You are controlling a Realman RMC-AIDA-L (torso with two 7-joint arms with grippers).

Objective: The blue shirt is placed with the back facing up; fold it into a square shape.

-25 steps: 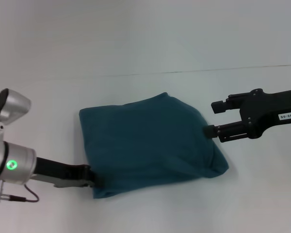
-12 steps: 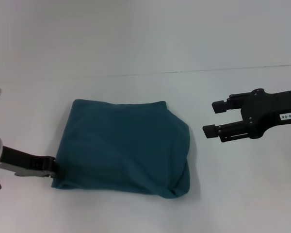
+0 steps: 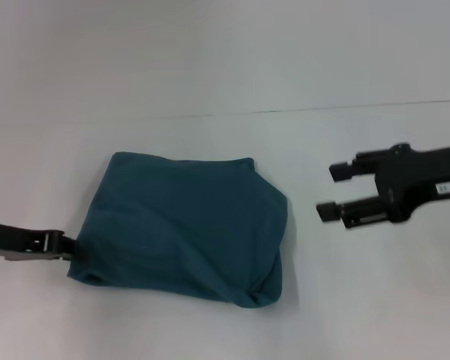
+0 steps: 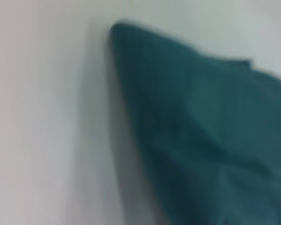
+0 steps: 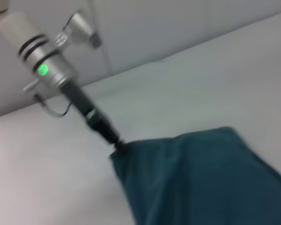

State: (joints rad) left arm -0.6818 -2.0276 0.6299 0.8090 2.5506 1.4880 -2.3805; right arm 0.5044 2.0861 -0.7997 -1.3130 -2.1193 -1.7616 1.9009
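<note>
The blue shirt (image 3: 184, 225) lies folded into a rough, rumpled rectangle on the white table, left of centre. My left gripper (image 3: 69, 248) is at the shirt's near left corner, shut on the fabric there. The right wrist view shows the same grip (image 5: 116, 144) at the corner of the shirt (image 5: 201, 178). The left wrist view shows the shirt (image 4: 201, 131) close up. My right gripper (image 3: 335, 191) is open and empty, hovering to the right of the shirt with a clear gap between them.
The white table (image 3: 210, 330) runs under everything. A thin seam (image 3: 322, 109) marks where it meets the pale wall behind. The left arm's silver wrist with a green light (image 5: 44, 70) shows in the right wrist view.
My left gripper has pulled back to the left, dragging the shirt with it. The shirt has slid away from my right gripper, which has stayed open and shifted slightly right.
</note>
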